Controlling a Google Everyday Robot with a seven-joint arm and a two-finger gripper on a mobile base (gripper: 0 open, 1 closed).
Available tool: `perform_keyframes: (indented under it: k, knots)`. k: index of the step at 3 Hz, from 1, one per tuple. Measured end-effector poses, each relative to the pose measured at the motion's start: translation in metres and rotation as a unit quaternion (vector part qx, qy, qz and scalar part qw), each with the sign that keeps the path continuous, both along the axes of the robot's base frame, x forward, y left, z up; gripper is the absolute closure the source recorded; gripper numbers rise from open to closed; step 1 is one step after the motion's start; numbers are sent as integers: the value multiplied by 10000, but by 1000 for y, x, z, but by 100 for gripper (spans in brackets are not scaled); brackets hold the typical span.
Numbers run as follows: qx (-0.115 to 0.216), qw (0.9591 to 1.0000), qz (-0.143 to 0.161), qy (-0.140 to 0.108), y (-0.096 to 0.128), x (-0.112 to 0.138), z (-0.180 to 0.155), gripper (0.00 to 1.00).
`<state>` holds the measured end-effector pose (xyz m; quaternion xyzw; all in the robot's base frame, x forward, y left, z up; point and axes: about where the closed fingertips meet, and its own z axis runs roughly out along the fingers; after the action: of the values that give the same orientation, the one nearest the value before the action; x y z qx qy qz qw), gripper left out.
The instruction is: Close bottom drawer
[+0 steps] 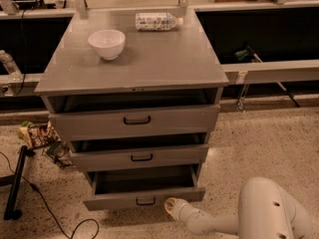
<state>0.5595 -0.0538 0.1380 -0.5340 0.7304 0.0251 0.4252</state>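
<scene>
**Bottom drawer out, gripper at its front**

The bottom drawer [114, 202] sits at 6 o'clock in the view, low to the floor. It is pulled out of the cabinet [134, 66] farther than the two drawers above it, so its inside shows. Its handle [145, 201] is mid-front. The gripper [172, 205] is at 3 o'clock from that handle, right at the front panel's lower edge. It is closed; whether it touches the panel and whether it grips anything cannot be told. The arm [259, 213] comes in from 4 o'clock, pale and thick.

The middle drawer [169, 156] and top drawer [174, 119] each stand a little ajar. On the cabinet's top a bowl [106, 43] stands at 10 o'clock, and a bottle [158, 21] lies on its side at 12 o'clock by the rear edge. On the floor at 9 o'clock from the drawers lie snack packets [40, 136], with a black pole [15, 183] and a cable [47, 208] below them
</scene>
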Motion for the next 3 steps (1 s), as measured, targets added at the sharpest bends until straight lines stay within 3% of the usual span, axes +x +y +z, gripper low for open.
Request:
perform_keyframes:
  k: [3]
  knots:
    - [-18,9991,-176,-385,-5,60,-3,100]
